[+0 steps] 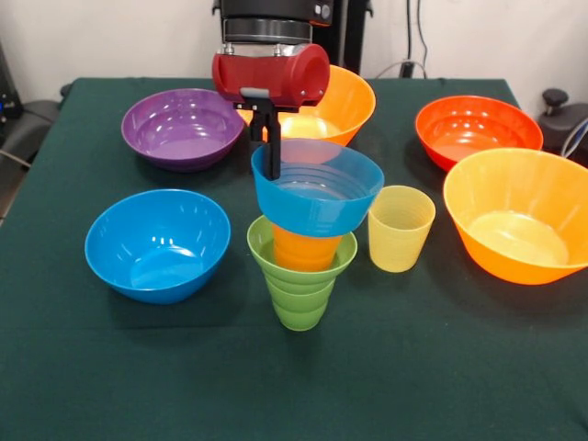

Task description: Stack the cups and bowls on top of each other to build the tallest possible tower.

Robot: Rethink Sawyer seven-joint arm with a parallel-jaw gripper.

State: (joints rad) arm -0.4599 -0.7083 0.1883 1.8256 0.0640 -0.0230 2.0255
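Observation:
The tower stands at the table's middle: the green ribbed cup point(299, 287) is lowest, and the orange cup point(306, 249) sits nested in it. The small translucent blue bowl point(319, 193) sits upright on the orange cup. My gripper point(266, 147) comes down from above, its black fingers point(274, 158) straddling the blue bowl's far-left rim and shut on it. The pale yellow cup point(400, 228) stands upright just right of the tower. The small green bowl is out of view.
A purple bowl point(182, 129) sits at the far left and a medium blue bowl point(158, 243) at the near left. One big orange bowl point(347, 103) is behind the gripper, another point(522, 216) at the right. A red-orange bowl point(478, 130) sits far right.

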